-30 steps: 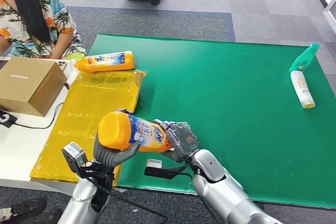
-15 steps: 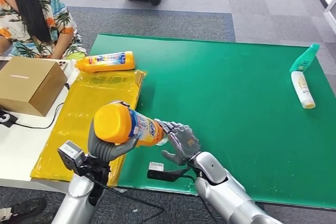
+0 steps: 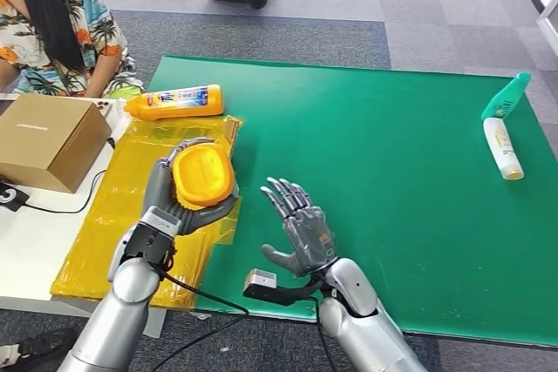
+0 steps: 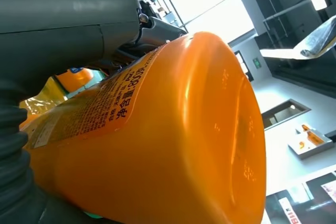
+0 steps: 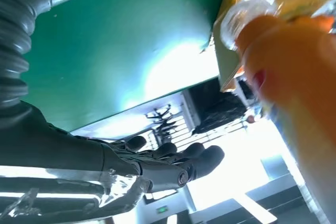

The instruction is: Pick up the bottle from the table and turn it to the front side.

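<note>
Orange detergent bottle (image 3: 201,175): held off the table in the left hand (image 3: 173,202), fingers wrapped round its body, base toward the head camera, long axis pointing away over the yellow sheet (image 3: 125,215); right hand (image 3: 304,231) beside it, fingers spread, holding nothing.

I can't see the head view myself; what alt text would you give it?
The robot's left hand holds an orange bottle base-first toward the camera, above a yellow sheet. Its right hand is open over a green mat.
</note>
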Robot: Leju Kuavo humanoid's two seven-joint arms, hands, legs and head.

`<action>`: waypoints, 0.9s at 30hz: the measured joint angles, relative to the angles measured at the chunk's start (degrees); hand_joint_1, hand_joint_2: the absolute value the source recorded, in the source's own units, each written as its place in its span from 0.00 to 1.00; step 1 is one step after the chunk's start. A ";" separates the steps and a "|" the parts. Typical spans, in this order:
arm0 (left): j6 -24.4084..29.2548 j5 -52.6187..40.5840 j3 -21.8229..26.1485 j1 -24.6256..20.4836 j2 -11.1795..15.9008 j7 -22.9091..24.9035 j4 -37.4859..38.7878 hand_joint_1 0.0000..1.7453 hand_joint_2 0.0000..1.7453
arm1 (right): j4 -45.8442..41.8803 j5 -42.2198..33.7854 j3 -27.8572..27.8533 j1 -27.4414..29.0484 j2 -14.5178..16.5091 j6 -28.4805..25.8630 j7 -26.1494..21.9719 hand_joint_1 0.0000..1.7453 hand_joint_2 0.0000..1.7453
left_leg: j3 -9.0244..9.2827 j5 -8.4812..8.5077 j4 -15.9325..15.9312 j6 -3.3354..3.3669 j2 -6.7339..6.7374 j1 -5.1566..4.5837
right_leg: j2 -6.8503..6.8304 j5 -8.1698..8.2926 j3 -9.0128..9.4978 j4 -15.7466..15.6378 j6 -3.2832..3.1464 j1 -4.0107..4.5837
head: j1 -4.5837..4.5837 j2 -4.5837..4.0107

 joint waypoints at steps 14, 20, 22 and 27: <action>5.02 -16.31 -1.54 -2.65 5.04 11.15 3.33 1.00 1.00 | -2.83 3.69 -8.70 2.97 2.91 0.00 -3.24 0.00 1.00 | 0.01 0.01 0.00 -0.02 0.00 0.00 | 0.00 0.01 -0.02 0.00 0.00 0.02 | -0.02 -0.01; 2.05 -23.73 -3.09 -4.16 8.36 18.49 6.70 1.00 1.00 | -3.23 5.14 -10.26 3.82 3.37 0.00 -2.16 0.00 1.00 | 0.00 0.01 0.00 -0.02 0.00 0.00 | 0.00 0.01 -0.01 0.00 0.00 0.00 | -0.01 -0.01; 1.38 -25.40 -3.69 -4.64 9.33 20.35 8.23 1.00 1.00 | -3.54 5.60 -10.65 4.19 3.38 0.00 -1.69 0.00 1.00 | 0.00 0.01 0.00 -0.01 0.00 0.00 | 0.00 0.01 -0.01 0.00 0.00 0.00 | -0.01 0.00; 0.17 -27.65 -5.09 -6.18 10.90 22.97 11.21 1.00 1.00 | -4.15 6.42 -11.07 4.90 3.38 0.00 -0.92 0.00 1.00 | 0.02 0.01 0.00 -0.02 0.00 -0.01 | 0.01 0.01 0.01 0.00 0.00 0.00 | -0.01 -0.01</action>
